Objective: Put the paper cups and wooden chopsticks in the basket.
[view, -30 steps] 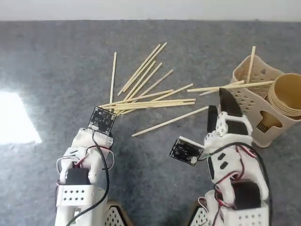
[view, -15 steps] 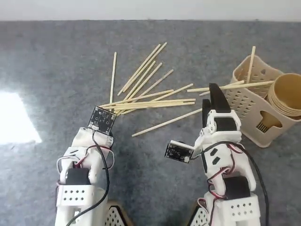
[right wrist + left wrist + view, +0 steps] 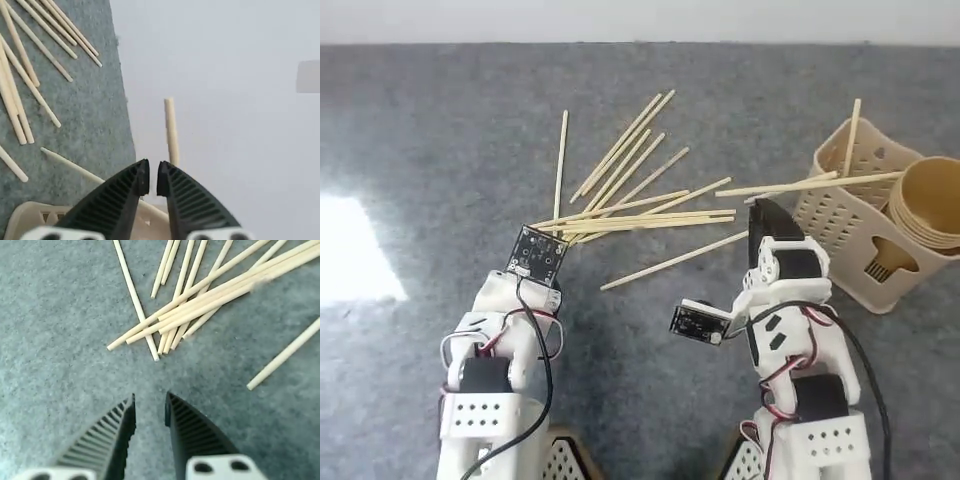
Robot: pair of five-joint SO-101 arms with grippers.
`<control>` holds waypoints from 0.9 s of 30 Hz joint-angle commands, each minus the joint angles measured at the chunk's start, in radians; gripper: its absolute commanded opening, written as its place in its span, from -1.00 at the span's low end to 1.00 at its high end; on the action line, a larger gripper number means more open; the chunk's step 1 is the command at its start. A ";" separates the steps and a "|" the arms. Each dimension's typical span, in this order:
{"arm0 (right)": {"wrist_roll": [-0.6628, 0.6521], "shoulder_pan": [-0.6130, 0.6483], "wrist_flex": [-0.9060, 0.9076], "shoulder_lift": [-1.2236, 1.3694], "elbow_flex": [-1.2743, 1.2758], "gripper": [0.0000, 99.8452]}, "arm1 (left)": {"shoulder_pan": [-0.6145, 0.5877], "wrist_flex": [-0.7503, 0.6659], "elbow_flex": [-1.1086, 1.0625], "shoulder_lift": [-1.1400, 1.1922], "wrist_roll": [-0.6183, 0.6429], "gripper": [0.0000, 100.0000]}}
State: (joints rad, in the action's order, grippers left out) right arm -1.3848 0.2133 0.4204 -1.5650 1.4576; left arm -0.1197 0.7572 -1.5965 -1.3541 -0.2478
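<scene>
**Left claw (image 3: 149, 405) parted, right claw (image 3: 152, 179) nearly pinched; both empty**

**High view.**
- Your right claw sits high over the grey carpet (image 3: 420, 150). Its black tip is just beside the basket (image 3: 840, 215) wall.
- The tip is close to the ends of the two rim sticks (image 3: 800, 184), which lie across the basket's top. You cannot tell whether it touches them.
- Basket: cream, perforated, standing to the right of that arm.
- Paper cups (image 3: 932, 200): nested in one stack, in the end of the basket away from the loose sticks.
- Upright stick (image 3: 855, 125): standing in the basket, leaning slightly.
- Loose chopsticks (image 3: 630, 195): a fanned heap on the carpet, ahead of your left arm.
- Single stick (image 3: 680, 258): lying apart from the heap, between it and the right arm.

**Left wrist view.**
- Your left claw hangs over bare carpet. Its jaws stand a modest gap apart with nothing between them.
- The nearest ends of the loose chopsticks lie just ahead of the tips, not touching them.

**Right wrist view.**
- Your right claw's jaws stand a sliver apart and grip nothing.
- The basket's rim shows close by the jaws.
- One of the two rim sticks reaches out just past the tips.
- Loose chopsticks lie on the carpet farther off.
</scene>
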 commanded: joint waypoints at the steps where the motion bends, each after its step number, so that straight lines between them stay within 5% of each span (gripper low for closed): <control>1: -0.012 0.012 -0.018 -0.010 -0.014 -0.99 | 0.000 -0.025 0.008 -0.005 0.008 -0.80; 14: -0.011 0.013 -0.191 -0.010 0.052 -0.65 | 0.000 -0.025 0.008 -0.005 0.008 -0.80; 20: -0.012 -0.018 -0.392 -0.010 0.164 -0.65 | 0.000 -0.025 0.007 -0.005 0.006 -0.80; 27: -0.012 -0.010 -0.404 -0.008 0.167 -0.68 | 0.000 -0.025 0.007 -0.005 0.006 -0.80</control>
State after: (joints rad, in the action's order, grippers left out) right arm -1.3848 0.2071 0.0414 -1.5650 1.6341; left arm -0.1197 0.7572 -1.5965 -1.3541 -0.2478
